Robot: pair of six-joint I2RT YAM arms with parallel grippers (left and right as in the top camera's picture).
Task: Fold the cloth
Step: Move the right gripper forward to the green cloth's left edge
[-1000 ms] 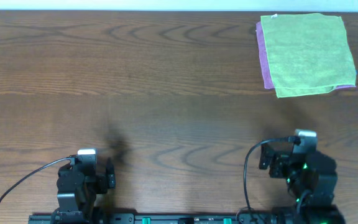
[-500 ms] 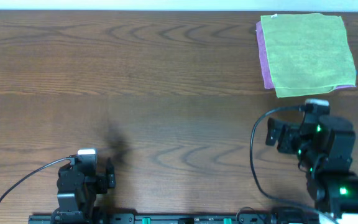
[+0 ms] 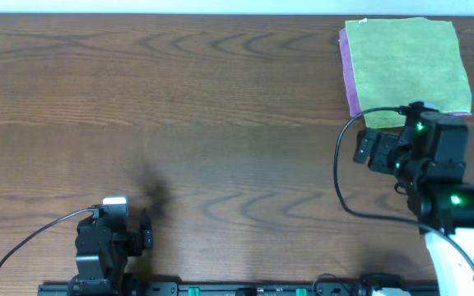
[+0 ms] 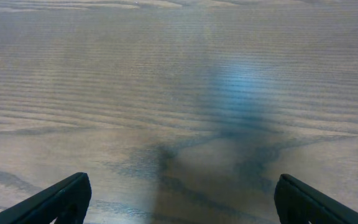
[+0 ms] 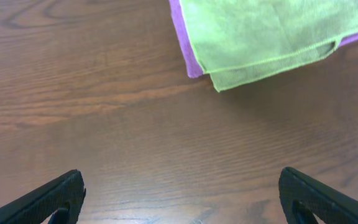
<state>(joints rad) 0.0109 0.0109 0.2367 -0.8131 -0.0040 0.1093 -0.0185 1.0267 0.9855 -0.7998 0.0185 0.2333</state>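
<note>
Now, across the wooden counter (image 3: 220,123), the right arm (image 3: 434,156) has swept up from the 5 o'clock edge to about 3 o'clock, arriving at the near edge of the green cloth (image 3: 406,70). I judge it is lining up a first grasp, with no fold begun. The left arm (image 3: 105,238) sits parked at 7 o'clock, unchanged.

Counted: one counter, two arms, two cloths and two claws. The green cloth lies flat at 1 o'clock atop a purple cloth (image 3: 349,78), which peeks out along its left side. The right claw (image 5: 182,199) is spread wide and empty, and the left claw (image 4: 179,199) likewise.
</note>
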